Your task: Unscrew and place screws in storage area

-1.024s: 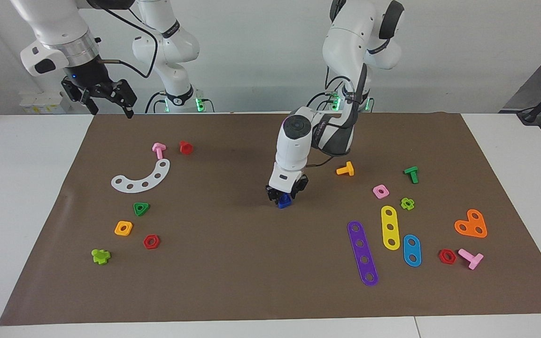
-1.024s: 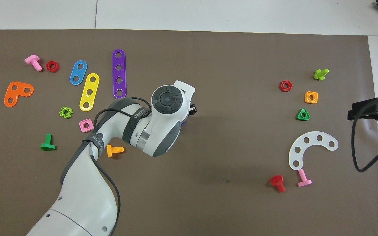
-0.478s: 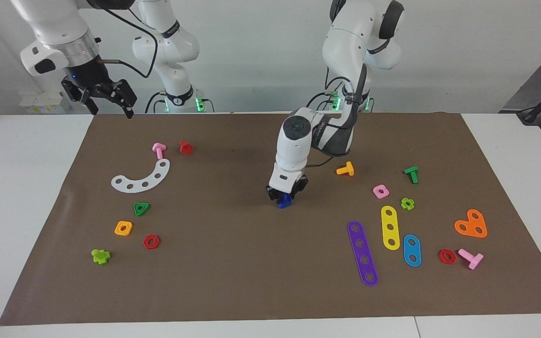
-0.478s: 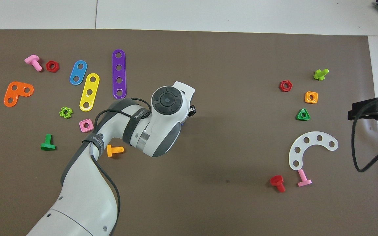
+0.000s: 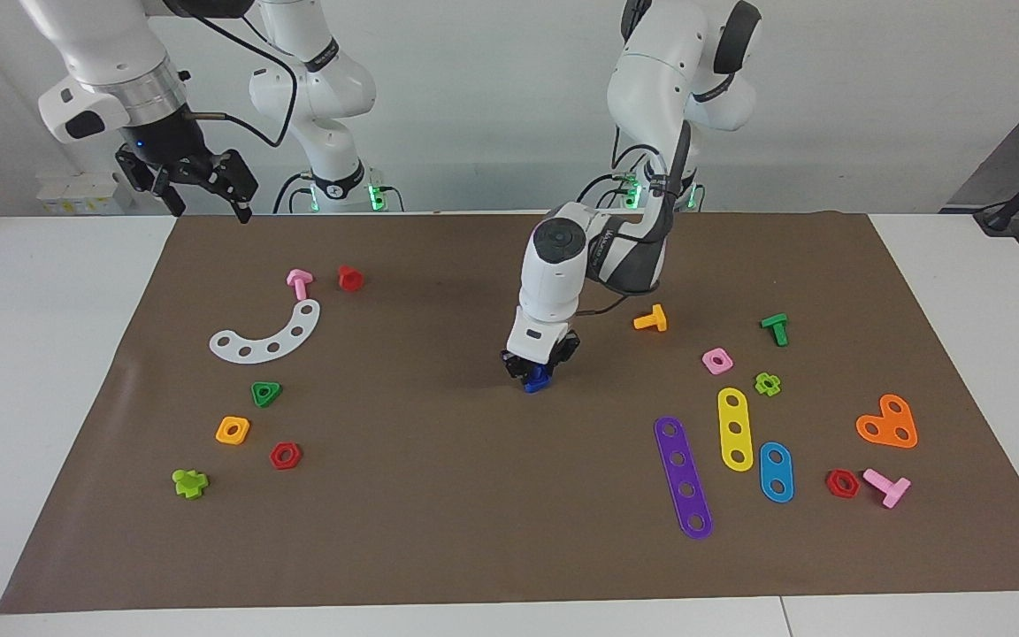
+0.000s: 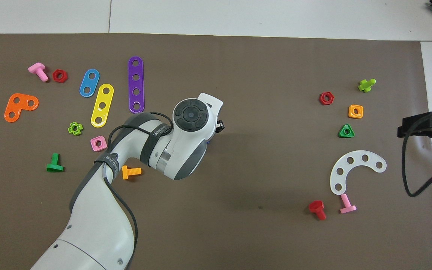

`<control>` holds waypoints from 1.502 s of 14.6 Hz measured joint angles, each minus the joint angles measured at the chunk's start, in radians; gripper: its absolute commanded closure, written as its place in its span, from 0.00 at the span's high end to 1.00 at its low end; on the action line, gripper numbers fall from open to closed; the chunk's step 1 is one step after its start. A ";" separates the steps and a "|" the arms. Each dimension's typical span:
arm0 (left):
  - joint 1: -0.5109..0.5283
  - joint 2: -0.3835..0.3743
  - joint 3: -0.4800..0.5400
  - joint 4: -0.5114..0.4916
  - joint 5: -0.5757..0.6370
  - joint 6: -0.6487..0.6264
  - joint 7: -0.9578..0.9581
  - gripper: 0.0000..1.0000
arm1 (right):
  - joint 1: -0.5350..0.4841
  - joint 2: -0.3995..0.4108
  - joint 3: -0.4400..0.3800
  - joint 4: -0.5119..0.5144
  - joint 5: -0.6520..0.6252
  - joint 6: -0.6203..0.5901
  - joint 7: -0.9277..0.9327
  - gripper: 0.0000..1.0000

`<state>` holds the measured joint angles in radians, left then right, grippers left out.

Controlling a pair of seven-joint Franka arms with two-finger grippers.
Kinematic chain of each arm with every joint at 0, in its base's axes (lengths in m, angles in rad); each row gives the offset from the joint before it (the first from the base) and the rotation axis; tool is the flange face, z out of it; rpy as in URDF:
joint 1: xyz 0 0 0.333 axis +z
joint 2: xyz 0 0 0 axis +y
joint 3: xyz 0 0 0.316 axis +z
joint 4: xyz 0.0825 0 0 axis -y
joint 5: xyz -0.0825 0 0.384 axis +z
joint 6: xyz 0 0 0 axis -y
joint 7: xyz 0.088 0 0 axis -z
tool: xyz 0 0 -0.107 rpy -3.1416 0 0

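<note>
My left gripper (image 5: 538, 370) points down at the middle of the brown mat (image 5: 439, 495) and is shut on the small blue nut (image 5: 537, 380). The nut sits at or just above the mat; I cannot tell whether it touches. No separate blue screw shows. In the overhead view the left wrist covers the gripper, and only a blue sliver of the nut (image 6: 209, 141) shows. My right gripper (image 5: 200, 184) hangs open and empty in the air over the middle of the mat's edge at the right arm's end, and it waits there; it also shows in the overhead view (image 6: 424, 126).
Toward the right arm's end lie a white curved strip (image 5: 268, 334), a pink bolt (image 5: 299, 283), a red bolt (image 5: 349, 278), a green triangular nut (image 5: 266, 394) and an orange nut (image 5: 233, 430). Toward the left arm's end lie an orange bolt (image 5: 651, 318), a purple strip (image 5: 683, 476) and a yellow strip (image 5: 735, 428).
The left hand has shifted very slightly over the mat's middle, and has just closed on the blue nut. The right arm has not moved.
</note>
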<state>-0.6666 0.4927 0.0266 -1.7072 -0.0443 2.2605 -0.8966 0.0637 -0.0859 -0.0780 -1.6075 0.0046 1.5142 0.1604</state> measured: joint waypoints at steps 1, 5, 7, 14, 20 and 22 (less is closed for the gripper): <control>0.000 0.000 0.000 0.000 0.000 0.000 0.000 0.37 | 0.000 0.000 0.000 0.000 0.000 0.000 0.000 1.00; 0.000 0.000 0.001 0.008 0.000 -0.004 0.000 0.37 | 0.000 0.000 0.000 0.000 0.000 0.000 0.000 1.00; 0.000 -0.001 0.002 0.038 0.000 -0.046 0.000 0.37 | 0.000 0.000 0.000 0.000 0.000 0.000 0.000 1.00; 0.005 0.014 0.008 0.203 0.000 -0.288 -0.001 0.38 | -0.001 -0.002 -0.001 -0.001 0.000 0.005 0.000 1.00; 0.124 0.043 0.022 0.338 0.000 -0.397 0.113 0.39 | 0.022 0.012 0.003 -0.037 0.004 0.101 -0.001 1.00; 0.189 0.044 0.024 0.339 -0.001 -0.397 0.238 0.38 | 0.065 0.046 0.004 -0.050 0.008 0.173 0.041 1.00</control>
<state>-0.4779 0.5367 0.0504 -1.3682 -0.0450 1.8634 -0.6587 0.1283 -0.0401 -0.0737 -1.6574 0.0121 1.6873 0.2014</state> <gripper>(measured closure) 0.529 0.000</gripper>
